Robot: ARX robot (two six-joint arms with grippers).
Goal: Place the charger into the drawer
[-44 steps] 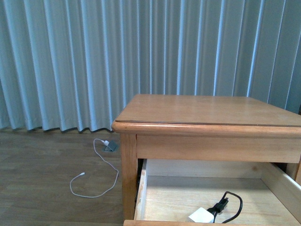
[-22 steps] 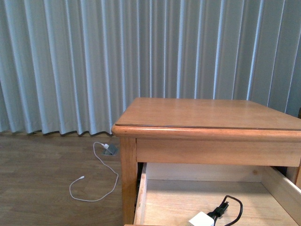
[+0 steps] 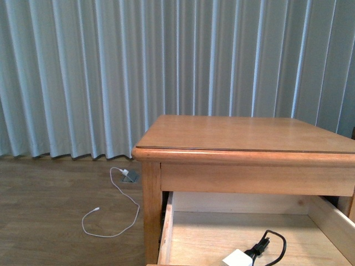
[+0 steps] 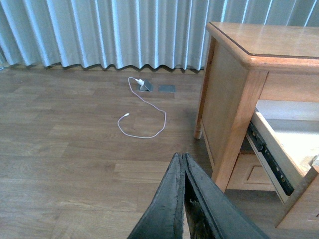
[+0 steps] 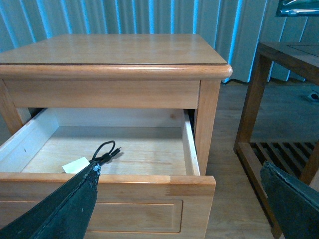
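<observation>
The drawer (image 3: 177, 233) (image 5: 189, 144) of the honey-coloured cabinet stands pulled out. Inside it lies the white charger (image 3: 237, 258) (image 5: 75, 165) with its black looped cord (image 3: 269, 244) (image 5: 105, 150) on the drawer floor. My right gripper (image 5: 179, 172) is open, its fingers spread wide in front of the drawer's panelled front, with nothing between them. My left gripper (image 4: 182, 158) is shut and empty, hovering over the wooden floor to the left of the cabinet. Neither arm shows in the front view.
The cabinet top (image 3: 244, 133) is bare. A thin white cable (image 3: 111, 213) (image 4: 142, 117) lies looped on the floor by a floor socket (image 4: 166, 88) near the curtain (image 3: 166, 66). A dark wooden table (image 5: 289, 55) stands beside the cabinet in the right wrist view.
The front view shifted slightly earlier, so the cabinet and drawer sit a little lower in the picture than before that. The charger lies in the same place in the drawer.
</observation>
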